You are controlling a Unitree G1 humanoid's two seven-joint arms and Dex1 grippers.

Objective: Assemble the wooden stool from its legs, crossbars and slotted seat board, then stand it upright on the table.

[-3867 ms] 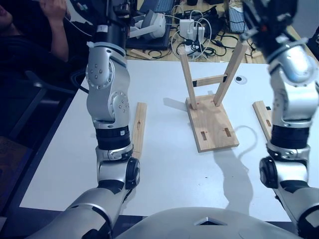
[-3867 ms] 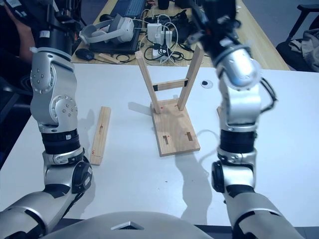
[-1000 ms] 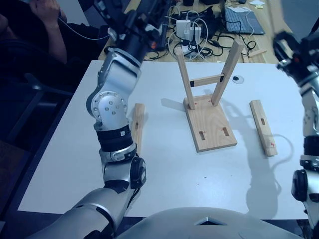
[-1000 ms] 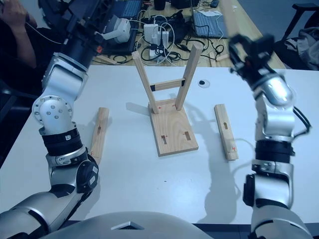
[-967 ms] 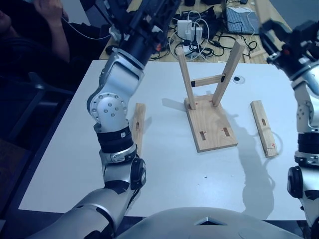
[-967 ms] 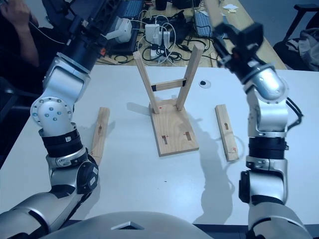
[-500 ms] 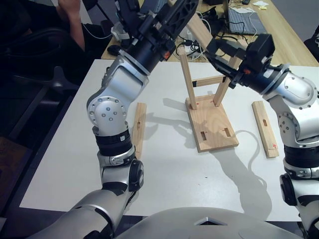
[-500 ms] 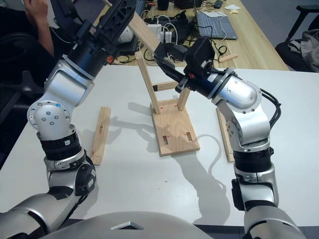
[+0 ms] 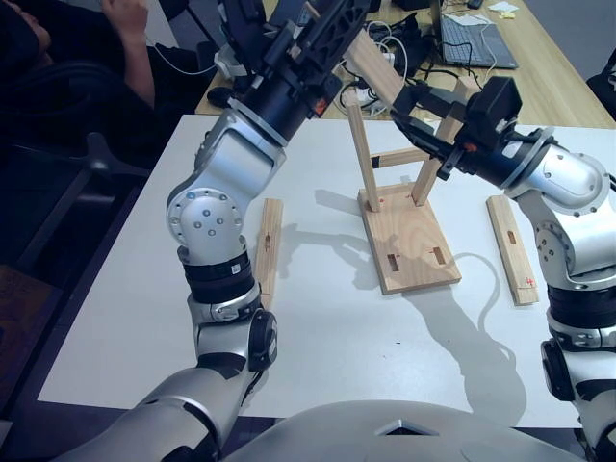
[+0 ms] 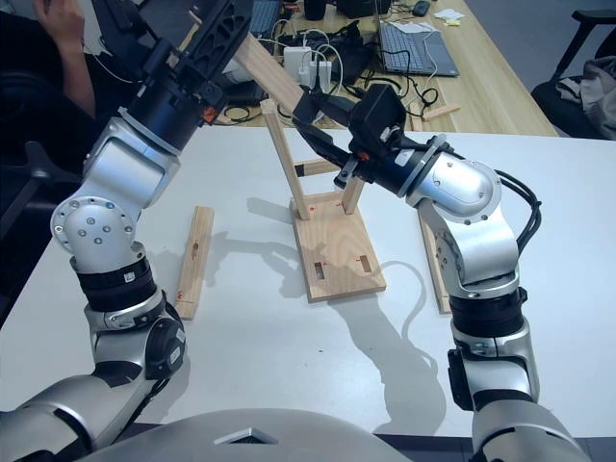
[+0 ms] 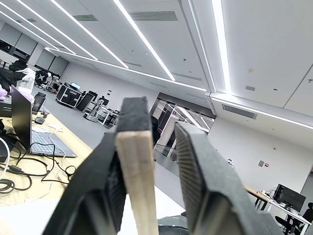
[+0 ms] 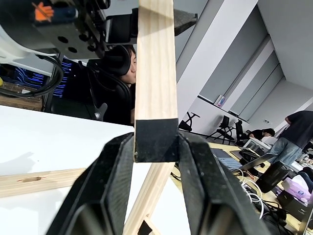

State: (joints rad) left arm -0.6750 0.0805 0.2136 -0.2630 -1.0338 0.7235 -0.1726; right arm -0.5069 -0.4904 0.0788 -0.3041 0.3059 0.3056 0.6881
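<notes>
Both arms swing in from the frame's upper corners to upper centre. The right gripper, already closed at upper right a second ago, now clamps the crossbar opposite the left gripper, and edges slightly leftward.

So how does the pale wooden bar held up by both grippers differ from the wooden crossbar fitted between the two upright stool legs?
Pose: the held pale wooden bar slants through the air; the fitted wooden crossbar runs roughly level.
Support: the left gripper and right gripper clamp the held bar's ends; the fitted crossbar is joined to two upright legs standing in the slotted seat board.
Both are pale wood with black ends.
</notes>
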